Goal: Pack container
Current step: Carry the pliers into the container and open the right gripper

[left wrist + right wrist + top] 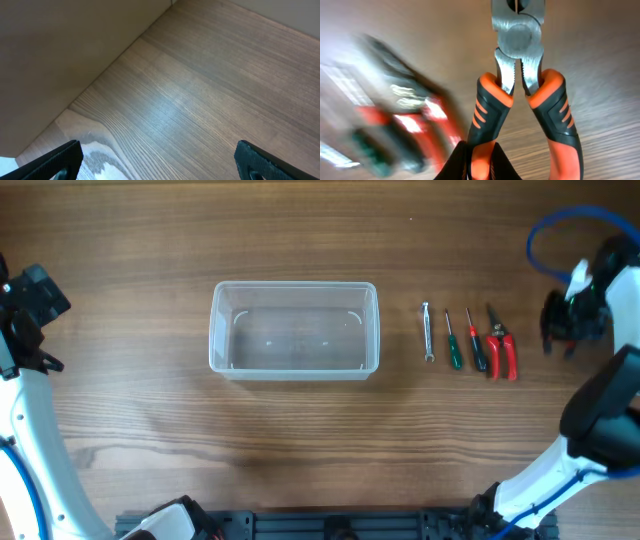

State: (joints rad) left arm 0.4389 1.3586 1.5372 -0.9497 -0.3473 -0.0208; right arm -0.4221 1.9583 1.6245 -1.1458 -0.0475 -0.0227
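A clear plastic rectangular tub [294, 330] with rounded corners and a thin rim stands open-topped at the middle of the brown wood-grain worktop [300, 450]. To its right, well apart from it, four tools lie side by side in a row: a small silver spanner [427, 331], a green-handled screwdriver [452, 342], a red-handled screwdriver [475, 342] and steel pliers with red handles [503, 350]. The left hand [157, 162] hangs over bare wood at the far left edge, its two dark fingertips [57, 160] spread wide. The right hand [565, 328], to the right of the row, holds another pair of pliers by one orange-and-black handle. From the right wrist these pliers fill the frame in sharp focus, steel head up and handles down, with the other tools blurred to their left. Dark tips at the bottom edge overlap one orange handle, and this hand is nearly shut on it.
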